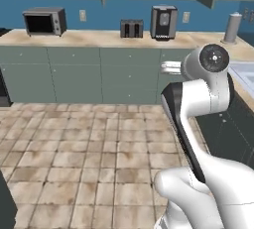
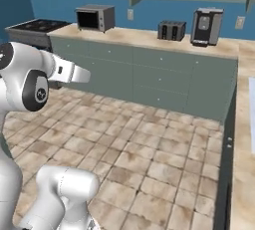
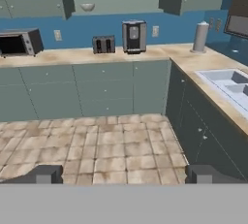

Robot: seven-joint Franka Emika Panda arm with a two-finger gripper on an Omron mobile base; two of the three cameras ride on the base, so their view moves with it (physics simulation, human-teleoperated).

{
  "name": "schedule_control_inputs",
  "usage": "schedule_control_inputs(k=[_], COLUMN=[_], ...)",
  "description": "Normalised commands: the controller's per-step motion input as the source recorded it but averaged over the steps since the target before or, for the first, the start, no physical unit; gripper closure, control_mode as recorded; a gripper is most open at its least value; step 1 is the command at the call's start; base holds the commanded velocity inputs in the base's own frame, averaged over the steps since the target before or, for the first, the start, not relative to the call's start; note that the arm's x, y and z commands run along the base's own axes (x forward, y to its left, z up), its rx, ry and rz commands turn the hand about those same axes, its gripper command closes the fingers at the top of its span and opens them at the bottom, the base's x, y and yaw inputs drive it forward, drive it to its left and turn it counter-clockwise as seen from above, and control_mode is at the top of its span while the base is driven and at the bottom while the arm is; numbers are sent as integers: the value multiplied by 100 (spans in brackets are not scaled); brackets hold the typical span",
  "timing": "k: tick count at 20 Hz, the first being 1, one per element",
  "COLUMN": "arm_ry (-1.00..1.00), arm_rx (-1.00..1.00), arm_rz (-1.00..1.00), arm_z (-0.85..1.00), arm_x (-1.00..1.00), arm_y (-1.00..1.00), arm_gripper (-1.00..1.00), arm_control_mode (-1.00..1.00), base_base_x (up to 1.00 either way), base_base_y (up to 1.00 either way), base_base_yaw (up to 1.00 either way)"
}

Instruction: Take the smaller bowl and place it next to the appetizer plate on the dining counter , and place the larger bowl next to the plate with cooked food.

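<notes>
Facing a back counter (image 3: 97,56) across tiled floor (image 3: 97,145), we see our gripper (image 3: 123,174) released, its two fingertips (image 3: 46,174) standing wide apart with nothing between them. On the counter sit a toaster oven, a toaster (image 3: 103,44), a coffee machine (image 3: 134,36) and a paper towel roll (image 3: 200,38). A sink (image 3: 227,85) lies in the side counter to the right. On the shelf above the toaster rests a small pale bowl (image 3: 87,7); we cannot tell whether it is the smaller bowl.
</notes>
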Motion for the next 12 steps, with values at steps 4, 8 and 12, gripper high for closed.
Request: schedule_control_inputs(k=[4, 8, 12], arm_ry=[0, 0, 0], arm_rx=[0, 0, 0], arm_rz=[0, 0, 0], arm_z=[0, 0, 0], arm_x=[0, 0, 0], arm_y=[0, 0, 0], arm_gripper=[-100, -100, -100], arm_control_mode=[100, 100, 100], base_base_x=[100, 100, 100], base_base_y=[-37, -31, -28], base_base_yaw=[0, 1, 2])
